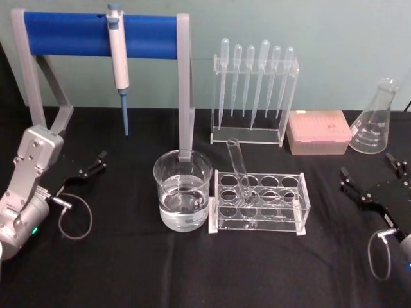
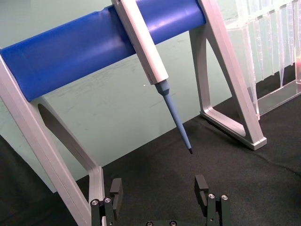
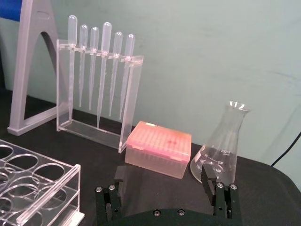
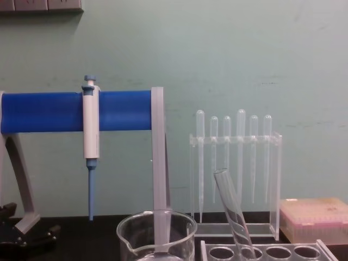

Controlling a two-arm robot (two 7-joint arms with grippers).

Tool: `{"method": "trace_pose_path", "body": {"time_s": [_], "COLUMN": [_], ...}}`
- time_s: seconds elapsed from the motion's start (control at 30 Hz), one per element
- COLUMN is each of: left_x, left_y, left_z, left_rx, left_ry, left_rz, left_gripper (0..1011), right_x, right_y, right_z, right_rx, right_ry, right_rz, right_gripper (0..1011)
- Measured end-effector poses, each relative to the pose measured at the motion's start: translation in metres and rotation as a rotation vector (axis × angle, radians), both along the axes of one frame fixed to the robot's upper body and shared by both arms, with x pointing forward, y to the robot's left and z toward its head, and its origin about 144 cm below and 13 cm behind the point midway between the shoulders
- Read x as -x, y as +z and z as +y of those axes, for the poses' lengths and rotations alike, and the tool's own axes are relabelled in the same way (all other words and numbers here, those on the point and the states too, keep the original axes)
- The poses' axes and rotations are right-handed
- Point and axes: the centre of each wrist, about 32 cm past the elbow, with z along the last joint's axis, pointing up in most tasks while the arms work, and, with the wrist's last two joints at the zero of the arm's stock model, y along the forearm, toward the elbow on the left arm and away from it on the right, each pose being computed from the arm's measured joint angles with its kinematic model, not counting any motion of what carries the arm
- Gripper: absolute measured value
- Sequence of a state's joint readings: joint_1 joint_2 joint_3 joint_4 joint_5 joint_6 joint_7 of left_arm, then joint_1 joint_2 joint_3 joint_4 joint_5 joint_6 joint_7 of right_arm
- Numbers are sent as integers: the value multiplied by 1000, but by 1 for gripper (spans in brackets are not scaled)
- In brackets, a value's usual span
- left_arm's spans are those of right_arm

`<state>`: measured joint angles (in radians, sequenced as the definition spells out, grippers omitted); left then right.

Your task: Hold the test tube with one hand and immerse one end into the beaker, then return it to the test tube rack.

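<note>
Left gripper (image 1: 92,165) is sitting at the far left over the black counter (image 1: 128,269), its fingers (image 2: 116,189) standing wide apart and gripping nothing, touching nothing. Just beyond it, the white-and-blue pipettor (image 1: 118,61) is hanging tip-down from the blue bar of the grey stand (image 1: 184,77), clear of the fingers.

Moving right, the beaker (image 1: 182,190) is standing upright on the counter near the middle, partly filled with clear liquid, directly in front of the stand's right leg. Immediately to its right, touching or nearly touching, the clear rack (image 1: 259,203) is resting on the counter. The test tube (image 1: 239,170) is sitting in a rear hole, second from the rack's left end, leaning with its open rim tilted up and to the left, toward the beaker.

Behind the rack, six pipettes (image 1: 255,80) are hanging in an acrylic holder; a pink tip box (image 1: 318,131) and a conical flask (image 1: 377,119) are standing further right.

Right gripper (image 1: 372,180) is sitting at the far right above the counter, fingers (image 3: 208,177) spread wide, holding nothing, well apart from the test tube.
</note>
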<state>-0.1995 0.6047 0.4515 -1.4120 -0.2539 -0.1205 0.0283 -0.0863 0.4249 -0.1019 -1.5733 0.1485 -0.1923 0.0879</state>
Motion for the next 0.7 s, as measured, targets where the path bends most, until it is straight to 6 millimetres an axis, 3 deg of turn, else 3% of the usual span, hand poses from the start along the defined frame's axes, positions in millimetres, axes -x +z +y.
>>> {"method": "trace_pose_path", "body": {"time_s": [0.7], "left_x": [0], "left_y": [0], "left_z": [0], "left_rx": [0], "left_ry": [0], "left_rz": [0], "left_gripper": [1000], "right_x": [-2], "right_y": [-4], "right_z": [1], "right_rx": [-4], "right_ry": [0], "right_rz": [-9], "right_gripper": [1002]}}
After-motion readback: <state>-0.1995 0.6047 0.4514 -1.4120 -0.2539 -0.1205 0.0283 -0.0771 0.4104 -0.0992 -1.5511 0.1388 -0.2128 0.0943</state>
